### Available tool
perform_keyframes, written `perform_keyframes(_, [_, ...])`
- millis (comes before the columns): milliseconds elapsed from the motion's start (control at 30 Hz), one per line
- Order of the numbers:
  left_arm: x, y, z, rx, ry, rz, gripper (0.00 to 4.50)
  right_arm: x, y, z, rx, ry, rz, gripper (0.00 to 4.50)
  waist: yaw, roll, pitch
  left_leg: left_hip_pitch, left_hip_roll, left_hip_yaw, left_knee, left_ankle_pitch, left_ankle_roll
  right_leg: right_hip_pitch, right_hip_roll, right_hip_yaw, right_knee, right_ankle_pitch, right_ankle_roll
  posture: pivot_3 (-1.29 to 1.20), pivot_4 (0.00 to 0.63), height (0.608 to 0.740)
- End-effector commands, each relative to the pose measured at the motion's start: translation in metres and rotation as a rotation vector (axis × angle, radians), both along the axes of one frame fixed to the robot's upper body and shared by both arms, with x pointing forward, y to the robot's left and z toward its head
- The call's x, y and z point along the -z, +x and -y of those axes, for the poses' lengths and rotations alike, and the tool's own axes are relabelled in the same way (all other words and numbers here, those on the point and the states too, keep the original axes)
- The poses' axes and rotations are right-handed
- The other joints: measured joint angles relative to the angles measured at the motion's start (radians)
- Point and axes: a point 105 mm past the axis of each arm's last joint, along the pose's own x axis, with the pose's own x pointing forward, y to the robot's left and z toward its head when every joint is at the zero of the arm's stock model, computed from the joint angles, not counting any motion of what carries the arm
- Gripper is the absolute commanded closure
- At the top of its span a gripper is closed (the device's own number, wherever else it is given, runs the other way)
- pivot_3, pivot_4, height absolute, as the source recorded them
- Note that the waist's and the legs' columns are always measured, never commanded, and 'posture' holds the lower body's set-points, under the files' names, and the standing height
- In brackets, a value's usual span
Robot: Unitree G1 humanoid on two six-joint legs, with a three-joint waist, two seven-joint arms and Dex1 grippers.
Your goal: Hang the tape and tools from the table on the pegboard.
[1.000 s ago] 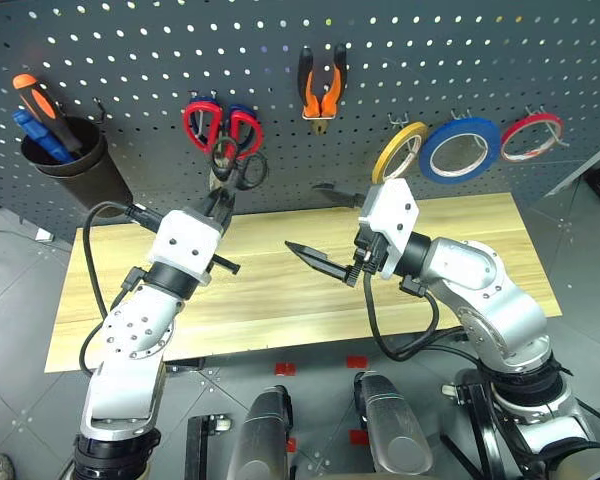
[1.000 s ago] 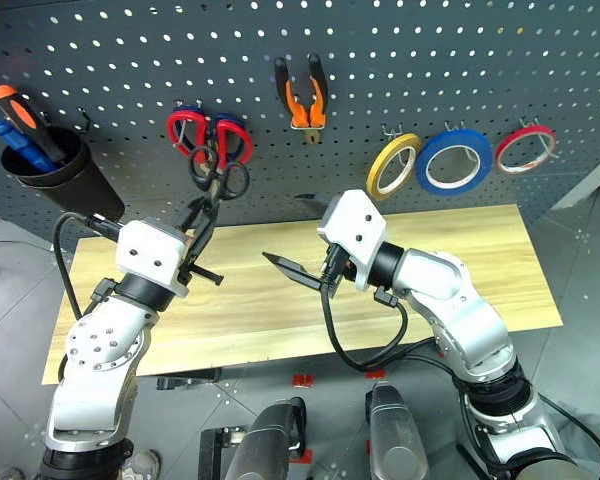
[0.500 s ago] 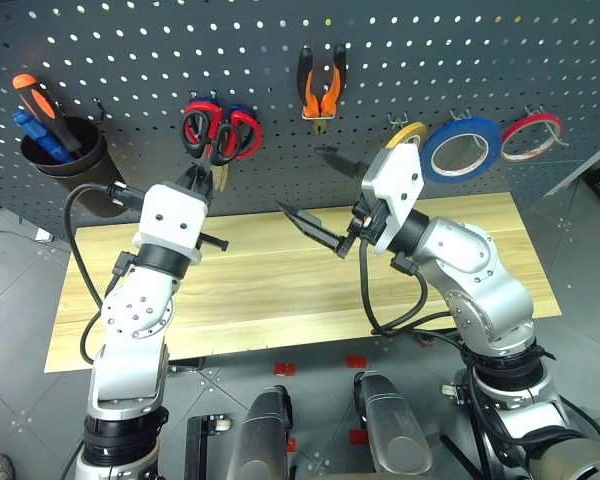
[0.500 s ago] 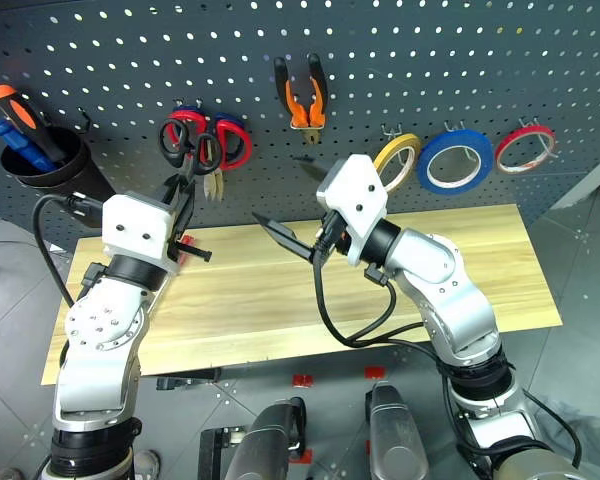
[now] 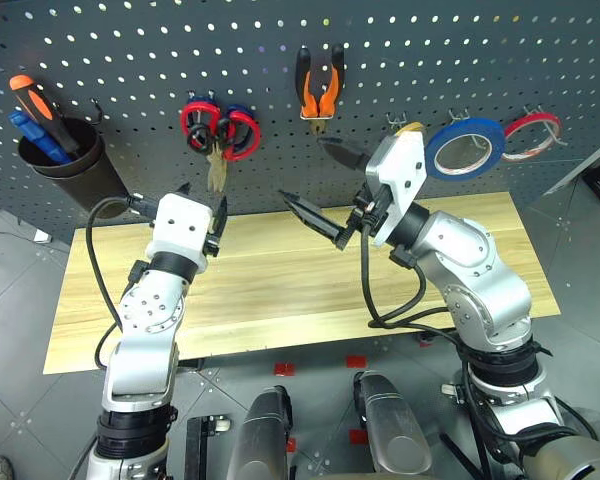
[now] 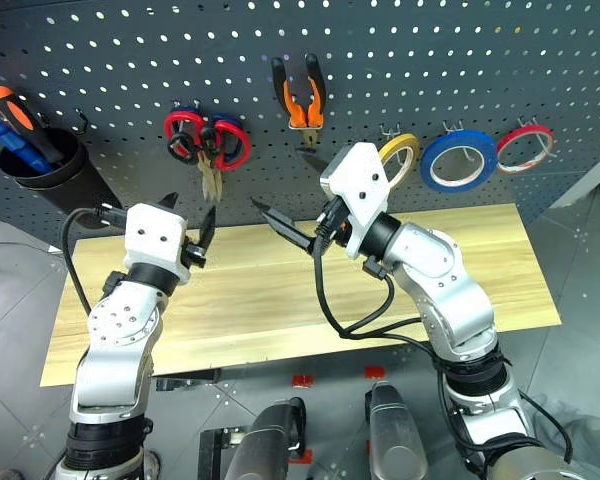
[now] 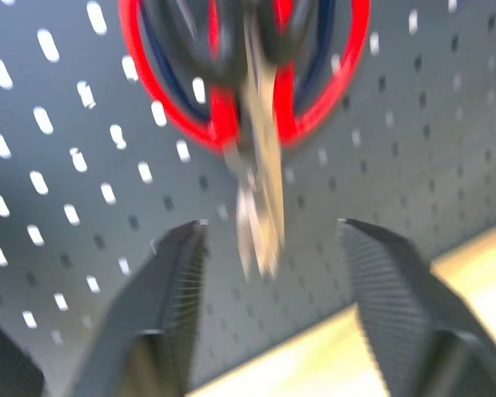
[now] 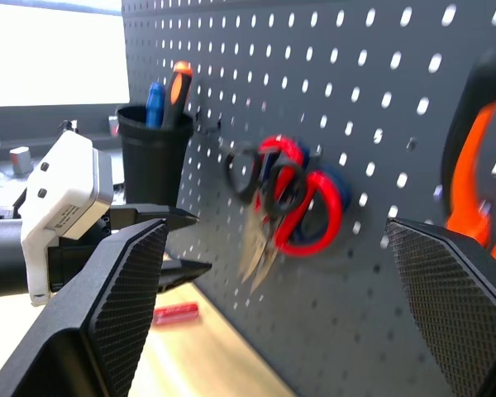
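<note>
Hanging on the pegboard [image 5: 130,40] are two pairs of scissors on one spot: the black-handled scissors [image 5: 201,128] lie in front of the red-handled scissors [image 5: 232,135], their blades pointing down together. To the right of the scissors hang one pair of pliers with orange-and-black handles [image 5: 320,88], jaws down. Further right of the scissors, past the pliers, three rolls of tape hang in a row: one yellow roll [image 6: 400,152], partly hidden behind the right arm, then the blue tape [image 5: 465,147], the widest ring, then one thin red roll [image 5: 531,134]. To the left of the scissors a black cup [image 5: 72,162] is fixed to the board, holding one orange-and-black screwdriver [image 5: 35,98] and one blue-handled tool [image 5: 32,136].

The left hand [image 5: 202,205] hovers just below the scissors' blade tips, its two fingers spread apart and holding nothing; in the left wrist view the blades hang between the fingers [image 7: 175,273] without touching them. The right hand [image 5: 318,185] is raised to the right of the scissors and below the pliers, its two fingers [image 5: 310,215] spread wide and empty.

The wooden surface [image 5: 280,300] lies below the scissors. In the right wrist view one small red object [image 8: 175,313] lies on it near the board, under the scissors; it is too blurred to name.
</note>
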Motion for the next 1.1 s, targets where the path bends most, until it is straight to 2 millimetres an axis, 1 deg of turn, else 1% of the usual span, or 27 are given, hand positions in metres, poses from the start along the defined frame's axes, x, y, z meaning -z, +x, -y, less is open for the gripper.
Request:
perform_keyframes(33, [0.033, -0.004, -0.028, -0.081, -0.164, -0.174, 0.6, 0.016, -0.004, -0.004, 0.013, -0.044, -0.057, 0.0, 0.0, 0.0, 0.0, 0.0, 0.0, 0.0, 0.0, 0.0, 0.0, 0.0, 0.0, 0.0, 0.0, 0.0, 0.0, -0.16, 0.319, 0.74])
perform_keyframes(67, [0.05, -0.005, -0.036, -0.092, -0.235, -0.257, 0.6, 0.02, -0.005, -0.006, 0.018, -0.039, -0.092, 0.0, -0.001, 0.0, 0.0, 0.0, 0.0, 0.0, 0.0, 0.0, 0.0, 0.0, 0.0, 0.0, 0.0, 0.0, 0.0, -0.15, 0.322, 0.74])
perform_keyframes(133, [0.075, -0.007, -0.05, -0.096, -0.27, -0.392, 0.6, 0.028, -0.009, -0.015, 0.003, -0.051, -0.154, 0.0, -0.002, 0.0, 0.0, 0.001, 0.0, 0.0, 0.0, 0.0, 0.0, 0.0, 0.0, 0.0, 0.001, 0.0, 0.0, -0.15, 0.326, 0.74])
perform_keyframes(167, [0.082, -0.008, -0.054, -0.095, -0.273, -0.43, 0.6, 0.03, -0.011, -0.018, 0.0, -0.059, -0.167, 0.0, -0.003, 0.0, 0.0, 0.001, 0.001, 0.0, 0.0, 0.0, 0.0, 0.0, 0.001, 0.0, 0.001, 0.0, 0.0, -0.15, 0.33, 0.74])
perform_keyframes(233, [0.088, -0.004, -0.068, -0.093, -0.282, -0.488, 0.6, 0.045, -0.011, -0.028, 0.013, -0.118, -0.265, 0.0, -0.001, 0.0, 0.0, 0.0, 0.001, 0.0, 0.0, 0.0, 0.0, -0.001, 0.001, 0.0, 0.001, 0.0, 0.0, -0.15, 0.335, 0.74])
perform_keyframes(267, [0.086, 0.0, -0.074, -0.097, -0.299, -0.488, 0.6, 0.05, -0.011, -0.031, 0.025, -0.144, -0.304, 0.0, 0.0, 0.0, 0.0, 0.0, 0.001, -0.001, 0.0, 0.0, 0.0, -0.001, 0.001, 0.0, 0.001, 0.0, 0.0, -0.14, 0.339, 0.74])
perform_keyframes(333, [0.081, 0.009, -0.085, -0.105, -0.299, -0.483, 0.6, 0.054, -0.014, -0.037, 0.013, -0.156, -0.355, 0.0, 0.008, 0.0, 0.0, 0.0, 0.001, -0.001, 0.0, 0.0, 0.0, -0.001, 0.001, -0.001, 0.001, 0.0, 0.0, -0.13, 0.349, 0.74])
perform_keyframes(400, [0.08, 0.022, -0.095, -0.124, -0.305, -0.488, 0.6, 0.052, -0.017, -0.045, -0.01, -0.161, -0.38, 0.0, 0.016, 0.0, 0.0, 0.0, 0.0, -0.002, 0.001, 0.0, 0.0, 0.0, 0.001, -0.001, 0.001, 0.001, -0.001, -0.13, 0.352, 0.74])
perform_keyframes(567, [0.079, 0.041, -0.103, -0.111, -0.314, -0.541, 0.6, 0.041, -0.014, -0.06, -0.005, -0.153, -0.414, 0.0, 0.013, -0.001, 0.0, 0.0, 0.0, -0.001, 0.001, 0.0, 0.0, -0.001, 0.001, -0.001, 0.001, 0.001, -0.001, -0.15, 0.391, 0.74])
perform_keyframes(667, [0.082, 0.047, -0.11, -0.127, -0.334, -0.561, 0.6, 0.036, -0.014, -0.065, -0.006, -0.149, -0.421, 0.0, 0.008, -0.003, 0.003, 0.0, 0.001, -0.001, 0.0, 0.0, 0.0, -0.002, 0.002, -0.001, 0.001, 0.001, -0.001, -0.15, 0.4, 0.74])
perform_keyframes(767, [0.088, 0.051, -0.115, -0.144, -0.357, -0.582, 0.6, 0.033, -0.019, -0.07, -0.024, -0.155, -0.424, 0.0, 0.002, -0.004, 0.008, 0.0, 0.001, -0.001, 0.0, 0.0, 0.0, -0.002, 0.002, -0.001, 0.001, 0.001, -0.001, -0.16, 0.423, 0.74])
perform_keyframes(867, [0.087, 0.058, -0.123, -0.17, -0.391, -0.573, 0.6, 0.033, -0.024, -0.072, -0.042, -0.165, -0.433, 0.0, 0.001, -0.004, 0.013, 0.0, 0.001, -0.001, 0.0, -0.001, 0.001, -0.002, 0.002, -0.001, 0.001, 0.001, -0.001, -0.17, 0.434, 0.74])
perform_keyframes(1000, [0.092, 0.065, -0.124, -0.171, -0.388, -0.603, 0.6, 0.033, -0.027, -0.073, -0.045, -0.176, -0.443, 0.0, -0.001, -0.006, 0.026, 0.0, 0.001, -0.001, 0.001, -0.002, 0.003, -0.002, 0.002, -0.001, 0.002, 0.001, -0.001, -0.18, 0.439, 0.74])
perform_keyframes(1100, [0.098, 0.068, -0.126, -0.184, -0.375, -0.635, 0.6, 0.033, -0.027, -0.073, -0.043, -0.185, -0.444, 0.0, -0.002, -0.006, 0.029, -0.001, 0.001, -0.001, 0.0, -0.001, 0.001, -0.003, 0.002, -0.001, 0.002, 0.001, -0.001, -0.19, 0.44, 0.74])
